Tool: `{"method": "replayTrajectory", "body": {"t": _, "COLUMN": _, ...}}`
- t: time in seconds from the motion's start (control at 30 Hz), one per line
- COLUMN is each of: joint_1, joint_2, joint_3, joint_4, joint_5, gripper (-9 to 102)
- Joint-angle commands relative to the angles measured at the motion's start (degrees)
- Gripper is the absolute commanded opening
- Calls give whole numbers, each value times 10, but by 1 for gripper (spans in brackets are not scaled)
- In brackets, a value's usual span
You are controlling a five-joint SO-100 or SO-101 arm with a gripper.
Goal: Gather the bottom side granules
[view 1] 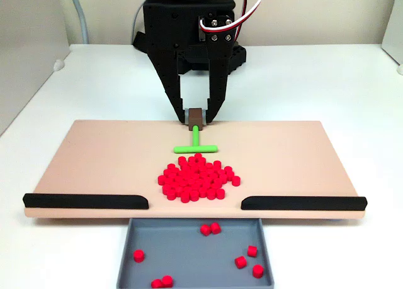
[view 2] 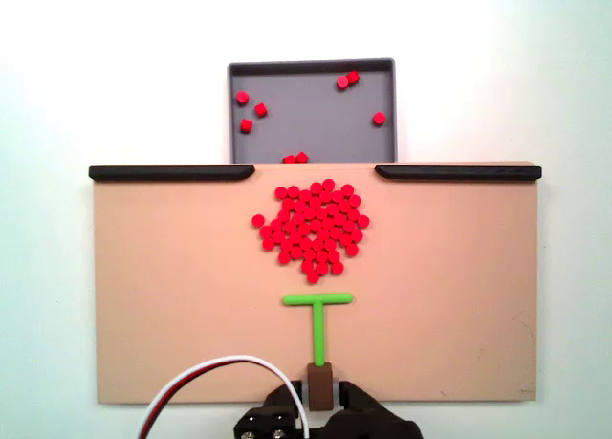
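Note:
The red granules (view 1: 196, 179) lie as one dense heap in the middle of the tan board (view 1: 94, 157), just in front of the crossbar of a green T-shaped stick (view 1: 196, 141). From above, the granules (view 2: 311, 229) sit between that green T-shaped stick (view 2: 317, 310) and the gap between the black strips. My gripper (view 1: 196, 117) is at the board's far edge in the front fixed view, shut on the stick's brown end block (view 1: 196, 118). In the top fixed view the gripper (view 2: 319, 393) is at the bottom edge. The crossbar stands slightly apart from the heap.
Two long black strips (view 1: 85, 201) (view 1: 302, 203) line the board's near edge with a gap between them. Below the gap sits a grey tray (view 1: 189, 245) holding several loose red pellets. The tan board (view 2: 153, 286) lies on a white table (view 1: 315, 81).

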Motion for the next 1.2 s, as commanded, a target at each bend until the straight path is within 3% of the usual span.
{"method": "replayTrajectory", "body": {"t": 0.0, "joint_1": -3, "joint_2": -18, "joint_3": -16, "joint_4": -4, "joint_5": -7, "gripper": 0}}
{"method": "replayTrajectory", "body": {"t": 1.17, "joint_1": -15, "joint_2": -110, "joint_3": -126, "joint_4": 9, "joint_5": 17, "gripper": 0}}
